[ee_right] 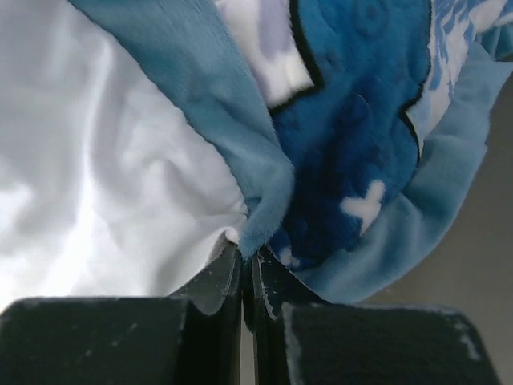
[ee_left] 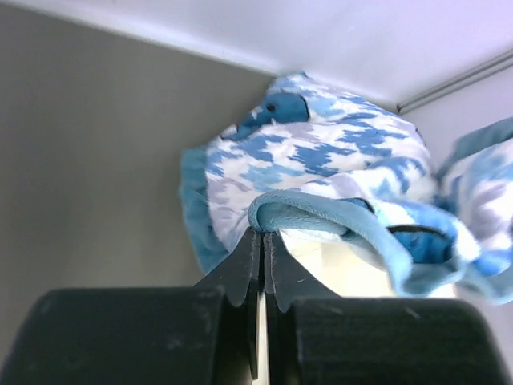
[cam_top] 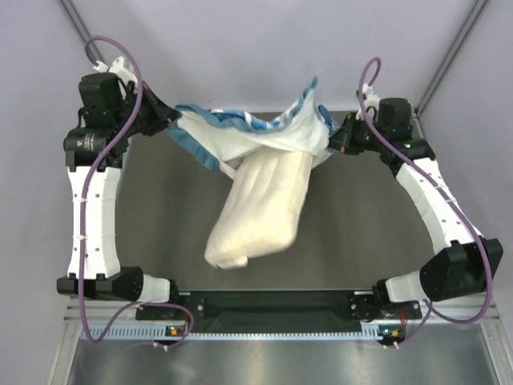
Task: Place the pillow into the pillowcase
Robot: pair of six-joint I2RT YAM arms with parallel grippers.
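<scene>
Top view: the pillowcase hangs stretched between the left jaws and right jaws over the far half of the bench. The pillow slants from its opening toward the near side, its far end covered. Left wrist view: left jaws closed on the pillowcase at its blue ruffle. Right wrist view: right jaws closed on the pillowcase edge, beside the white lining.

Dark grey matte bench; cream pillow slanted over its middle, contact with it unclear.
</scene>
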